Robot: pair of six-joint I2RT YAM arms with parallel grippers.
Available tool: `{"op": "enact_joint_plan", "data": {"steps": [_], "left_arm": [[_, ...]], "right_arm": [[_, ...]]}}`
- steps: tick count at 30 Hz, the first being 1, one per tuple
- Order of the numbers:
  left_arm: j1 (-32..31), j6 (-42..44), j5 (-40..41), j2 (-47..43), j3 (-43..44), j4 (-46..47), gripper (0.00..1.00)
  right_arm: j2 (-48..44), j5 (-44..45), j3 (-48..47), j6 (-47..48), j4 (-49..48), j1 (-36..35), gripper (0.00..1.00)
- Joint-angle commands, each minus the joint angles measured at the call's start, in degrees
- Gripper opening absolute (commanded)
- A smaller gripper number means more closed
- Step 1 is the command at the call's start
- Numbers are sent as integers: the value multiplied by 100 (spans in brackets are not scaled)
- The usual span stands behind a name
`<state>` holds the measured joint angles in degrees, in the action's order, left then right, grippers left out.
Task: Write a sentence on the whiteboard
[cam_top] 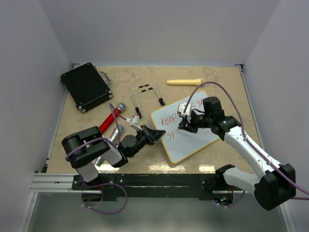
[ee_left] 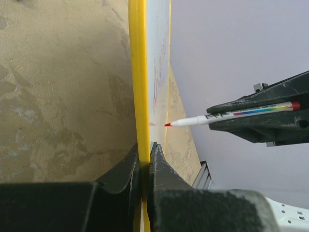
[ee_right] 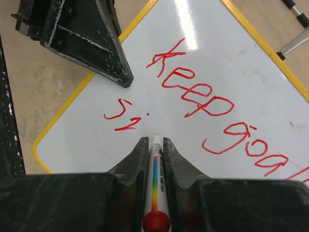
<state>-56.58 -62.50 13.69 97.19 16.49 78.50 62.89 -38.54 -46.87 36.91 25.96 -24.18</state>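
Observation:
The whiteboard (cam_top: 189,141) lies slanted on the table, right of centre. The sentence (cam_top: 175,117) is in red marker; in the right wrist view its top line reads "Keep goa…" (ee_right: 193,89) and a second line begins with "si" (ee_right: 121,117). My left gripper (cam_top: 156,136) is shut on the board's yellow frame (ee_left: 137,72) at its left edge (ee_left: 145,151). My right gripper (cam_top: 184,126) is shut on a white marker (ee_right: 155,186) with a rainbow stripe. The marker's red tip (ee_left: 167,124) sits close to the board beside "si"; I cannot tell whether it touches.
A black case (cam_top: 86,86) lies at the back left. A red-handled tool (cam_top: 110,120) lies near the left arm. A thin wire frame (cam_top: 147,94) stands behind the board, and a tan stick (cam_top: 184,82) lies near the back wall.

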Motion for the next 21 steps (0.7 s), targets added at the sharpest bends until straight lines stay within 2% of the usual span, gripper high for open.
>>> {"op": "enact_joint_plan", "data": {"steps": [1,12,21], "left_arm": [[6,722,-69,143,-32,1651,0],[15,739,-104,143,3,1651,0],[15,722,-148,239,12,1756,0]], "right_arm": [[-243,-101,-50,-201,-301,142,0],[74,75,-50,-219,-381,116,0],[206,-180,-59,-184,-381,19,0]]}}
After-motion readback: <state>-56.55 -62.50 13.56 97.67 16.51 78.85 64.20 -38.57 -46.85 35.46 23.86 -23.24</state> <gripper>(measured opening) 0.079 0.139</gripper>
